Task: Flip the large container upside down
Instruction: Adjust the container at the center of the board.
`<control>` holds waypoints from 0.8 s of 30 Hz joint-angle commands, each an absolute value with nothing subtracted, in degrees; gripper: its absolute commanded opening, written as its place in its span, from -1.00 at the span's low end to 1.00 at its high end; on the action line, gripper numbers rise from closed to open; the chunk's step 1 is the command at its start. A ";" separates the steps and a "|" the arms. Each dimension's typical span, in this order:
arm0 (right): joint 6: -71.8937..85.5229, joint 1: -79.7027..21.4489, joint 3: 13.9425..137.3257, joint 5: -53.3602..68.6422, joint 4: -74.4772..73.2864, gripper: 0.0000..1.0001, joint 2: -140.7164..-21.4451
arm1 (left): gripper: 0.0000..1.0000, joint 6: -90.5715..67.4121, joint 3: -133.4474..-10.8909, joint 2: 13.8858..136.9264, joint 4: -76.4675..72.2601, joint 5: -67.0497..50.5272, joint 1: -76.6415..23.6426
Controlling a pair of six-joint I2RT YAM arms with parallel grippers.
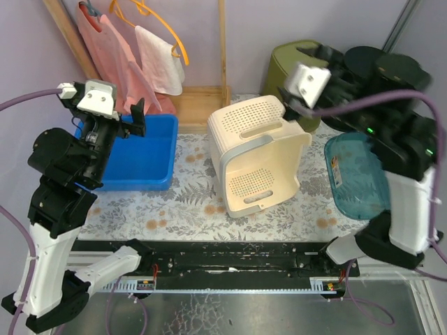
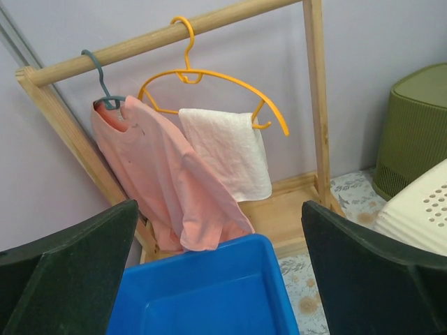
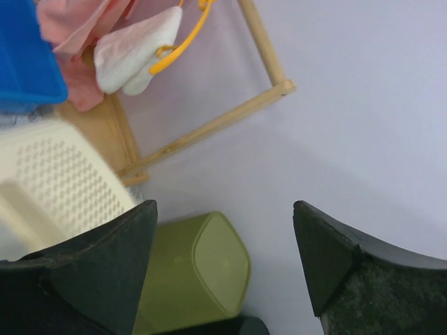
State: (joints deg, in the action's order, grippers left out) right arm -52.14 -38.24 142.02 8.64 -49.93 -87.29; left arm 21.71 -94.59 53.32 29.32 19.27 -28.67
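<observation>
At the centre of the floral-patterned table (image 1: pixel 183 209), the large cream perforated plastic container (image 1: pixel 258 150) lies on its side, its open mouth turned toward about 5 o'clock. At its 9 o'clock sits a blue rectangular plastic tub (image 1: pixel 150 150); the left gripper (image 1: pixel 138 120) hovers over it, jaws wide and empty. The right gripper (image 3: pixel 223 206) hangs at the container's 1 o'clock, beside an olive-green ribbed bin (image 1: pixel 286 66), jaws likewise wide, holding nothing.
</observation>
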 commanded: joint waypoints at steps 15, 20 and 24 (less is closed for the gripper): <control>-68.62 -38.22 117.12 12.20 -73.88 0.68 -78.18 | 1.00 18.73 -92.18 54.70 26.84 17.75 -23.94; -69.92 -38.36 117.63 13.63 -73.28 0.60 -81.63 | 1.00 18.79 -88.29 53.13 26.26 17.87 -23.05; -70.03 -38.58 117.53 14.67 -72.58 0.54 -83.47 | 1.00 18.84 -86.04 52.27 25.95 18.06 -22.92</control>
State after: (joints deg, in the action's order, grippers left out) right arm -68.86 -38.24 115.87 12.67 -74.17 -81.73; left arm 19.73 -87.72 53.28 29.21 18.24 -23.49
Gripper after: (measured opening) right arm 0.784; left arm 0.998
